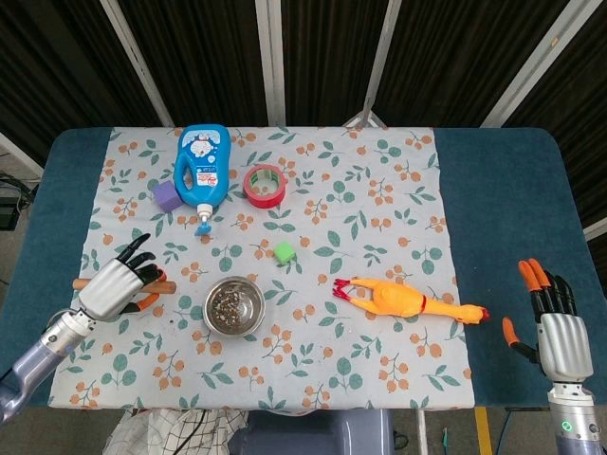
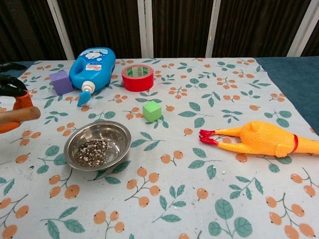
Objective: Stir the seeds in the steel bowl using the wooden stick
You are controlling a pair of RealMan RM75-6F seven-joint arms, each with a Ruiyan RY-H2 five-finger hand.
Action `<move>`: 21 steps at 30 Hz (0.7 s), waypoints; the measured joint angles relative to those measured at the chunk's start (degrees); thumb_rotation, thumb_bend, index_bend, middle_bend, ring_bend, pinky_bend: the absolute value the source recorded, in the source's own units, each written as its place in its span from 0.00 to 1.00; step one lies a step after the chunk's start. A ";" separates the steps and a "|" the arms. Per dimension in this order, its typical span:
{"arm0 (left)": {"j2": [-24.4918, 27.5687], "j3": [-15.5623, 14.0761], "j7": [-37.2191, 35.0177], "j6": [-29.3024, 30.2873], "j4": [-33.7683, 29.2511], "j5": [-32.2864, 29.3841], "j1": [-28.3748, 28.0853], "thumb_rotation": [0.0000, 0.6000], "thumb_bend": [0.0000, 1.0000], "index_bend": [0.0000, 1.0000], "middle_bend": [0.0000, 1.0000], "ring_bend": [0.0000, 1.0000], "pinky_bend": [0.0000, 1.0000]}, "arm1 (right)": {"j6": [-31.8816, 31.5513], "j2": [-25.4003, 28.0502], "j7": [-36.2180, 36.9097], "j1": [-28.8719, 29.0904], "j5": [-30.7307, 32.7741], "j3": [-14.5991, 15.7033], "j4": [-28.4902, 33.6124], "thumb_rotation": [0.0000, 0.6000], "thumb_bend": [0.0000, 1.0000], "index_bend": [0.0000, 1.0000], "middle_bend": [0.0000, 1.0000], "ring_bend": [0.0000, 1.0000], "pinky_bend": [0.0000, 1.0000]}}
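Observation:
The steel bowl point(image 1: 233, 306) point(image 2: 97, 145) stands on the flowered cloth with dark seeds point(image 2: 92, 152) in its bottom. To its left my left hand point(image 1: 119, 284) point(image 2: 12, 92) grips the wooden stick point(image 1: 81, 282) point(image 2: 20, 114). The stick lies level, low over the cloth, with both ends poking out of the hand. Its near end stops a short way from the bowl's rim and does not touch it. My right hand point(image 1: 555, 318) is at the table's right front edge, fingers spread, holding nothing; the chest view does not show it.
A blue bottle point(image 1: 201, 168) lies at the back left beside a purple cube point(image 1: 167, 196). A red tape roll point(image 1: 265, 183) and a green cube point(image 1: 283, 251) sit behind the bowl. A rubber chicken point(image 1: 403, 300) lies to the right.

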State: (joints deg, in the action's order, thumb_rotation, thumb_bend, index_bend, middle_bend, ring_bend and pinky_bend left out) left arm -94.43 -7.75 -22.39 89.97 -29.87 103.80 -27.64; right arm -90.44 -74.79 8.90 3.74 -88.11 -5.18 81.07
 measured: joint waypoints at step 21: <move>0.57 -1.95 0.44 -5.52 -4.21 -1.00 0.87 1.00 0.36 0.36 0.43 0.22 0.00 | 0.10 0.22 0.02 -0.08 -0.01 0.08 0.19 1.00 0.45 0.00 0.08 0.00 0.00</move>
State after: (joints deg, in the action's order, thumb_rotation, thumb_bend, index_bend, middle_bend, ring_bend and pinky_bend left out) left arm -93.87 -9.71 -21.95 84.45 -34.08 102.79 -26.77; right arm -90.34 -74.57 8.91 3.66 -88.12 -5.09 81.26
